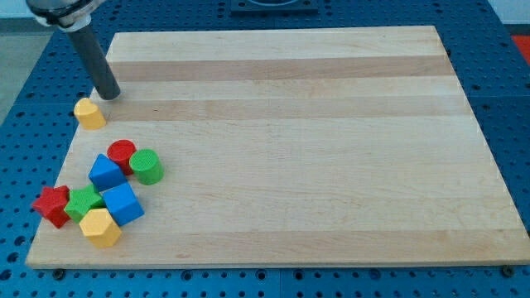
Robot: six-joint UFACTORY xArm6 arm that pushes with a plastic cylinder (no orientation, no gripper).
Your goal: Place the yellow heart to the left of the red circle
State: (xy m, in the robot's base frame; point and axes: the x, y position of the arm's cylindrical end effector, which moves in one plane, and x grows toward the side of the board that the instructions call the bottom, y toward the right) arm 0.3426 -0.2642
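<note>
The yellow heart (89,113) lies at the left edge of the wooden board, partly over the edge. My tip (108,94) stands just above and to the right of it, nearly touching. The red circle (122,152) sits lower on the board, below and to the right of the heart, at the top of a cluster of blocks.
Touching the red circle are a green cylinder (146,165) on its right and a blue block (105,172) below. Further down lie a second blue block (122,204), a green star (83,201), a red star (52,204) and a yellow hexagon (100,227). The board (315,149) rests on a blue pegboard.
</note>
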